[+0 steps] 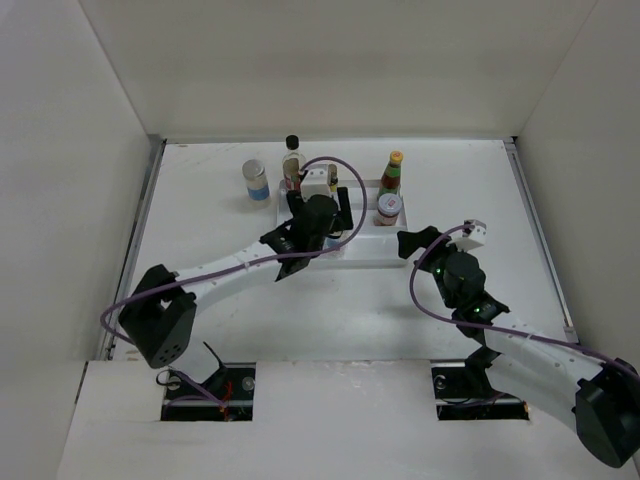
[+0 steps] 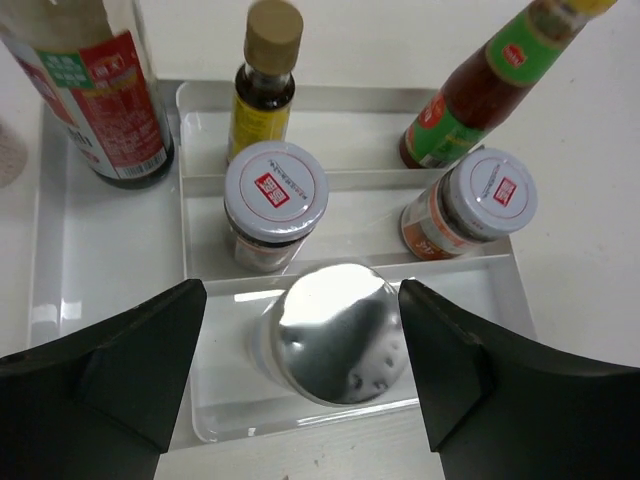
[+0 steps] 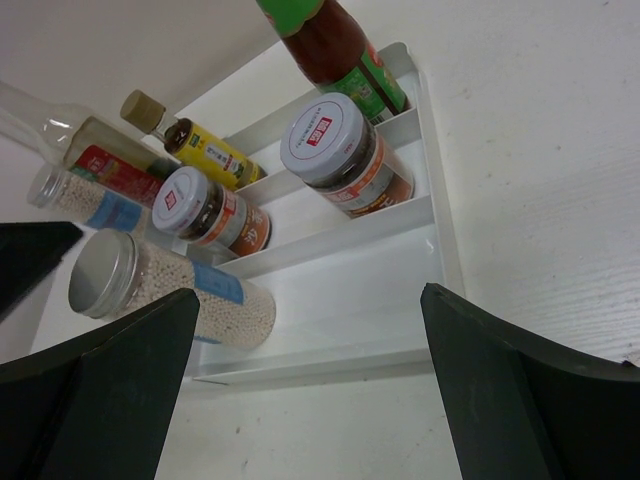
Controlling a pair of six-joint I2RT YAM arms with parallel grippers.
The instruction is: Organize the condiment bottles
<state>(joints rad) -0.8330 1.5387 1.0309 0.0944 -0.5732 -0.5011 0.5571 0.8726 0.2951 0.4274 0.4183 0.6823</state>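
Note:
My left gripper point(image 1: 312, 228) point(image 2: 300, 300) is open above the white divided tray point(image 1: 375, 252) point(image 2: 90, 260), its fingers on either side of a silver-lidded shaker point(image 2: 335, 335) point(image 3: 170, 290) standing in the front compartment, not touching it. Behind it stand two white-lidded jars point(image 2: 275, 200) point(image 2: 475, 205), a small yellow bottle point(image 2: 262, 90), the red sauce bottle point(image 1: 391, 172) point(image 2: 480, 85) and the tall clear red-labelled bottle point(image 1: 292, 158) point(image 2: 100, 90). My right gripper point(image 1: 420, 245) point(image 3: 310, 295) is open and empty, just off the tray's right front corner.
A second blue-labelled shaker point(image 1: 256, 181) point(image 3: 70, 195) stands on the table left of the tray. White walls enclose the table on the left, back and right. The left arm's purple cable point(image 1: 340, 170) loops over the tray.

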